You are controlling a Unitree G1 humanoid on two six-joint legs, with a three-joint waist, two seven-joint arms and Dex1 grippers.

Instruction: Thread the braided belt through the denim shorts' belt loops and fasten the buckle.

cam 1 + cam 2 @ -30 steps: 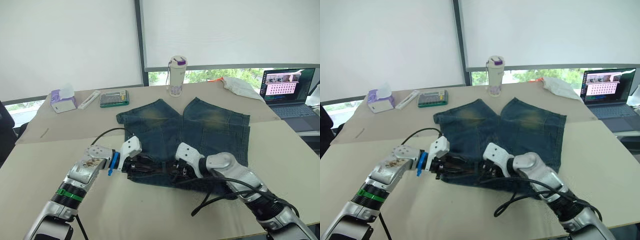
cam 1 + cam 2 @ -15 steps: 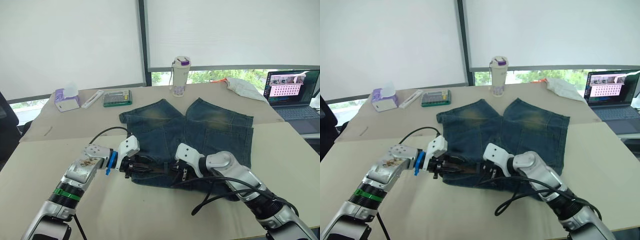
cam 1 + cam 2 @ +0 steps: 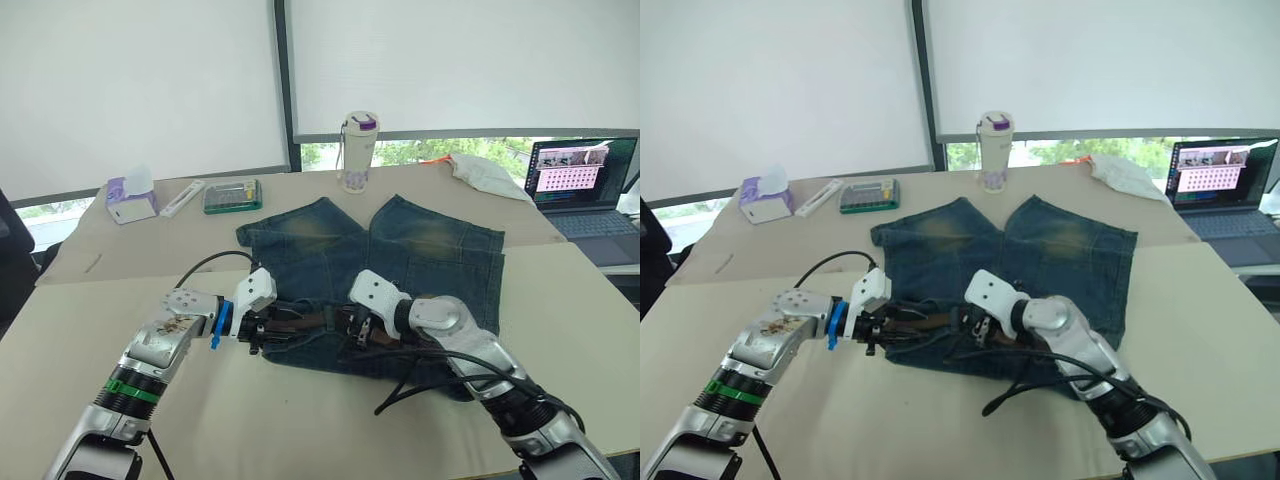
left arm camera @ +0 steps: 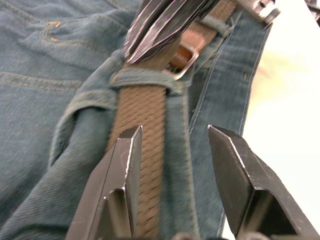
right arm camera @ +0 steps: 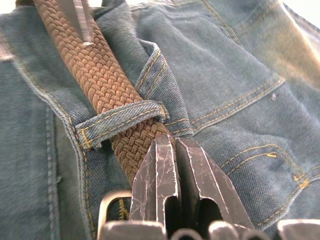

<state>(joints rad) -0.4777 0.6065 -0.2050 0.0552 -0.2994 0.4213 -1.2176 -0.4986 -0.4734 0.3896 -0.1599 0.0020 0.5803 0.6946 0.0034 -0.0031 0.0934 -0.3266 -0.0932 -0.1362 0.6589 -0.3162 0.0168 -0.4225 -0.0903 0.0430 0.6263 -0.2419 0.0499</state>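
The denim shorts [image 3: 400,250] lie flat on the table with the waistband toward me. The braided belt [image 4: 142,130] runs along the waistband under a belt loop [image 4: 145,80]. My left gripper [image 4: 175,131] is open, its fingers straddling belt and waistband at the shorts' left end [image 3: 268,333]. My right gripper [image 5: 175,140] is shut, and its tips press on the belt just past another belt loop [image 5: 120,122]. The copper-brown buckle [image 5: 112,205] lies beside those shut fingers. A short brown stretch of belt [image 3: 300,321] shows between the two grippers.
Black robot cables [image 3: 420,375] loop over the near part of the shorts. At the back stand a white bottle [image 3: 357,150], a green case [image 3: 232,196], a tissue box [image 3: 131,195] and a white bag [image 3: 485,172]. A laptop [image 3: 585,180] is at far right.
My right gripper has shifted a little farther along the waistband, and more of the brown belt shows between the grippers. The left gripper has stayed at the left end.
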